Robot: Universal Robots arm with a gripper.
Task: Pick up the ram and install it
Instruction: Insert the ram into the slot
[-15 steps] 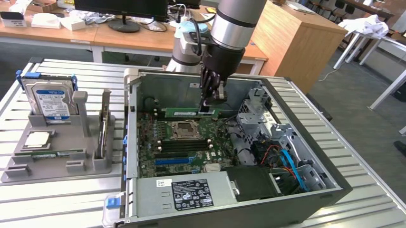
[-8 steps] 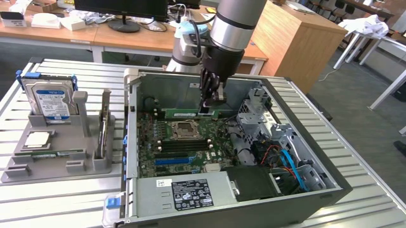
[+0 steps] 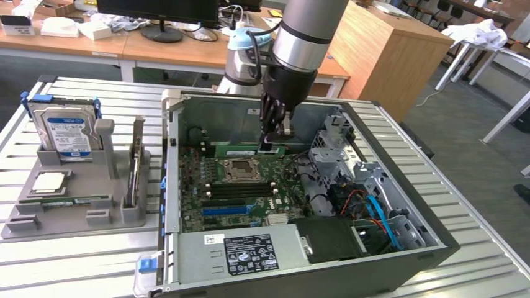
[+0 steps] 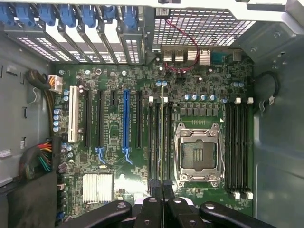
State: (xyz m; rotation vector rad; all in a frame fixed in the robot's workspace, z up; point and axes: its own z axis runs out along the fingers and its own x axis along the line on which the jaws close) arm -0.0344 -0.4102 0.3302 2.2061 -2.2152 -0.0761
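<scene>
The ram (image 3: 242, 149) is a long green stick held on edge inside the open computer case (image 3: 431, 239). My gripper (image 3: 271, 144) reaches down from above and is shut on the stick's end towards the exterior view's right. In the wrist view the ram (image 4: 162, 137) shows as a thin edge running away from my gripper (image 4: 162, 189), in line with the long black slots (image 4: 153, 137) beside the CPU socket (image 4: 199, 154). Whether it touches a slot I cannot tell.
The green motherboard (image 3: 236, 208) fills the case floor, with more black slots (image 4: 237, 142) on the socket's other side. A power supply (image 3: 248, 251) and blue cables (image 3: 381, 214) sit nearby. At the exterior view's left, a grey holder (image 3: 74, 205) carries a hard drive (image 3: 68, 133).
</scene>
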